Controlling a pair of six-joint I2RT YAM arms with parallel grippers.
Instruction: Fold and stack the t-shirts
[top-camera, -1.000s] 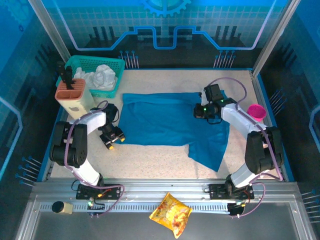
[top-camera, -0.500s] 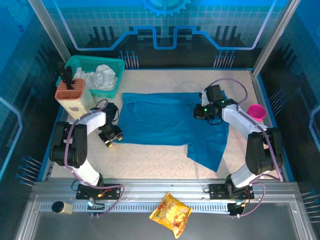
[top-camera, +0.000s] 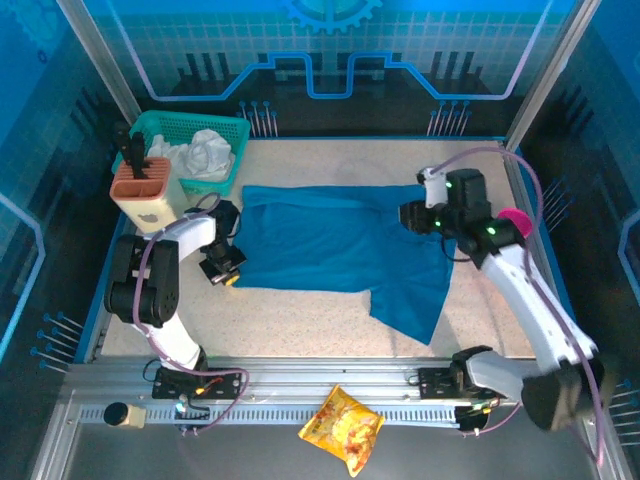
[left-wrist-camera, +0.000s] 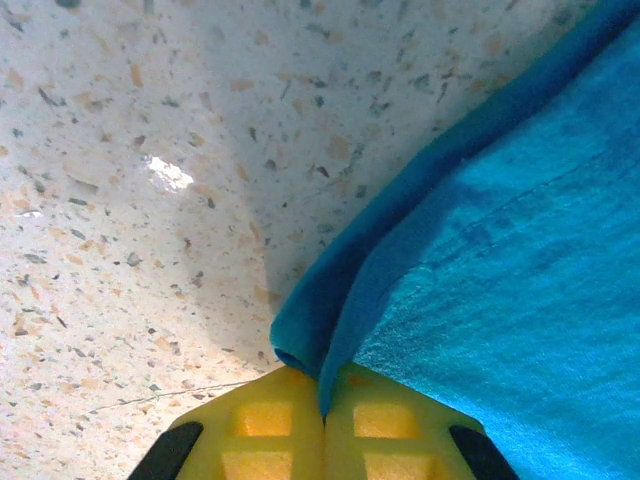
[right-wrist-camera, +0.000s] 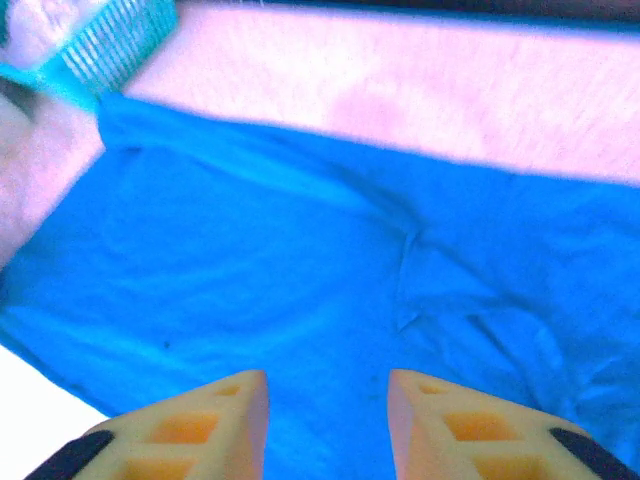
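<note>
- Teal-blue t-shirt (top-camera: 330, 250): right edge partly hidden behind the right arm (top-camera: 520, 285).
- It lies on the tabletop (top-camera: 300, 318), long axis left-right.
- Left tool (left-wrist-camera: 322, 425) is clenched on its hem.
- Right tool (right-wrist-camera: 327, 420) hangs released above it.

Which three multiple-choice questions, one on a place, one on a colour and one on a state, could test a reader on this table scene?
1. Where on the speckled table does the teal plastic mesh basket stand?
A) far left corner
B) near right corner
C) middle of the near edge

2. What colour is the small round plastic cup at the right edge?
A) yellow
B) pink
C) white

3. What is the state of the left gripper?
A) open above bare table
B) shut on the edge of the soft teal-blue t-shirt
C) shut on the cup

Answers:
1 A, as the top view shows it at the far left.
2 B, as it is bright pink.
3 B, as the yellow fingers press together with the fabric edge between them.
</note>
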